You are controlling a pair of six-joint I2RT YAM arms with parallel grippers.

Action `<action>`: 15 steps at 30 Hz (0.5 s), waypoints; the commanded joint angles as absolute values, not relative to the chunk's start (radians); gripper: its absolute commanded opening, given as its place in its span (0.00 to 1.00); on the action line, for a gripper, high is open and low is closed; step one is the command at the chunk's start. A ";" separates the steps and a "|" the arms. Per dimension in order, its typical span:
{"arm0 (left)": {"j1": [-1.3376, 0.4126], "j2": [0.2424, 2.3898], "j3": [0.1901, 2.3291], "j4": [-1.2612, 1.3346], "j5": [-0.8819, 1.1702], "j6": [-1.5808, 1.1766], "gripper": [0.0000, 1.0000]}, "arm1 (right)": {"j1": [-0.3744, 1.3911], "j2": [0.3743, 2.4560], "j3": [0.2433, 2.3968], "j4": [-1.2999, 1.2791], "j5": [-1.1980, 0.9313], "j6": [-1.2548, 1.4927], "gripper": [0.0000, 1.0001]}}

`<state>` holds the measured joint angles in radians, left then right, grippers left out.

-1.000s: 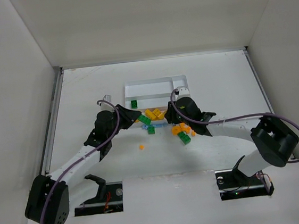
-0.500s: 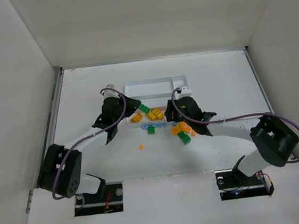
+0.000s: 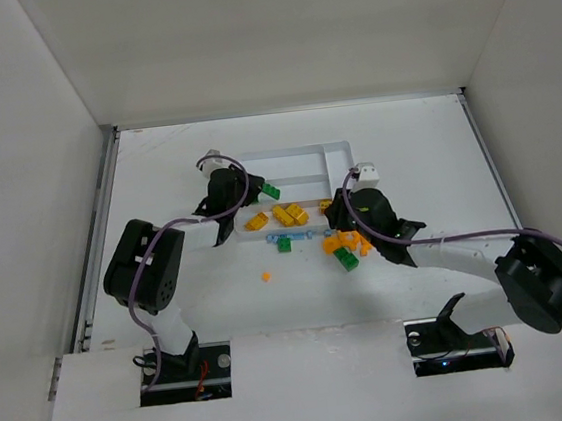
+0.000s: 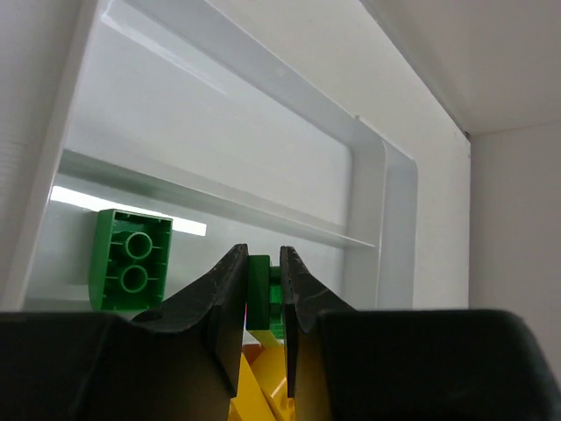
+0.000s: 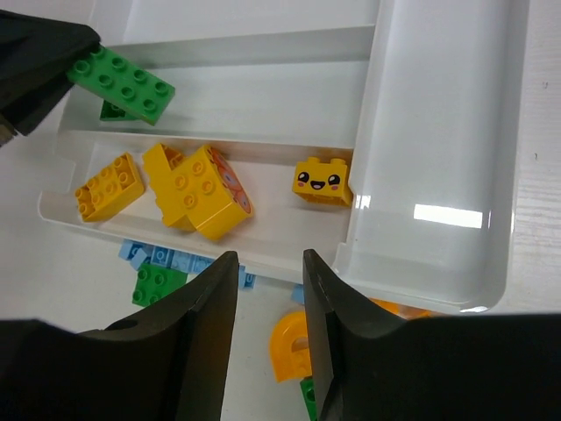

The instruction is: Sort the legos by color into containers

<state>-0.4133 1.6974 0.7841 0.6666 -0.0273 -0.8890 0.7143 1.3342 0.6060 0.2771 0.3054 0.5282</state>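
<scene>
The white tray (image 3: 295, 152) lies at mid-table. My left gripper (image 3: 257, 190) is shut on a green lego (image 3: 272, 191) and holds it over the tray's middle long section; the left wrist view shows the brick (image 4: 259, 289) pinched between the jaws (image 4: 260, 254). A second green lego (image 4: 131, 260) lies in that section. The right wrist view shows the held brick (image 5: 121, 82) too. Four yellow legos (image 5: 197, 189) lie in the near section. My right gripper (image 5: 269, 259) is open and empty above the tray's near rim (image 5: 289, 263).
Loose legos lie on the table before the tray: light blue ones (image 5: 162, 257), a green one (image 5: 158, 282), an orange curved one (image 5: 294, 344), an orange and green pile (image 3: 343, 244), a small orange one (image 3: 265, 275). The crosswise section (image 5: 438, 132) is at the tray's right end.
My left gripper carried the green lego from above the tray's near edge farther out over the tray. My right gripper drew back a little to the right.
</scene>
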 commanded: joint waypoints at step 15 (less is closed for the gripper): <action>-0.450 1.723 0.793 0.787 -0.175 -0.894 0.45 | 0.759 1.293 0.614 0.333 0.376 0.485 0.55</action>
